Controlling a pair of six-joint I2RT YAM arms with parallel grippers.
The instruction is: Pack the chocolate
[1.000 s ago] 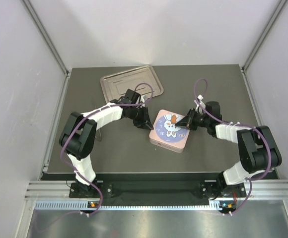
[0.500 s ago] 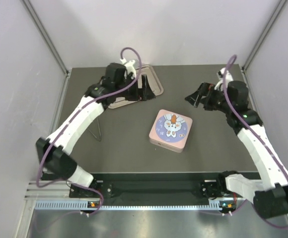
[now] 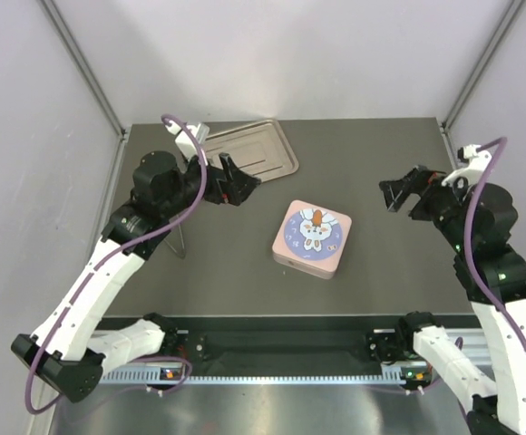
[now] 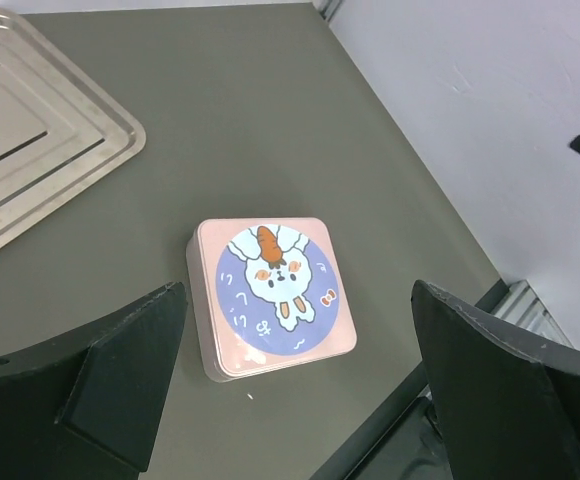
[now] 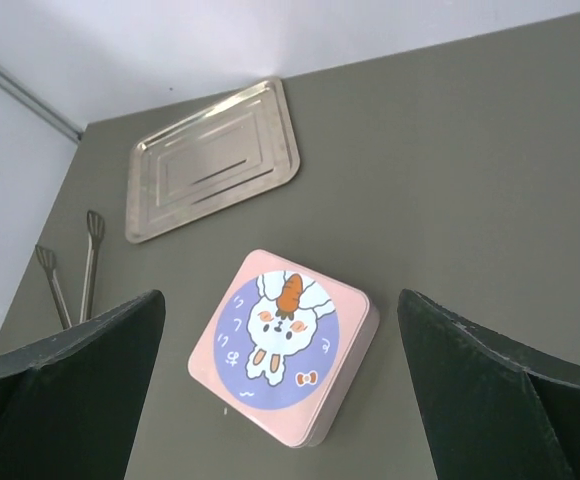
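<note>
No chocolate shows in any view. The pink square box (image 3: pixel 312 238) lies mid-table with its bunny lid closed, so its inside is hidden. My left gripper (image 3: pixel 238 179) hangs open above the table, left of the box and near the silver tray (image 3: pixel 245 149). In the left wrist view, the box (image 4: pixel 270 295) lies on the table below the left gripper (image 4: pixel 298 290), whose jaws are spread with nothing in them. My right gripper (image 3: pixel 392 193) is open too, raised to the right of the box. It (image 5: pixel 280 296) looks down on the box (image 5: pixel 282 345).
The silver tray (image 5: pixel 215 160) lies at the back left with nothing in it. A pair of thin metal tongs (image 3: pixel 180 240) lies left of the box, also seen as the tongs (image 5: pixel 70 270). Enclosure walls stand on three sides.
Both grippers were shut at the box's edges a second ago. They have since opened, lifted away and drawn back to either side. The box has not moved.
</note>
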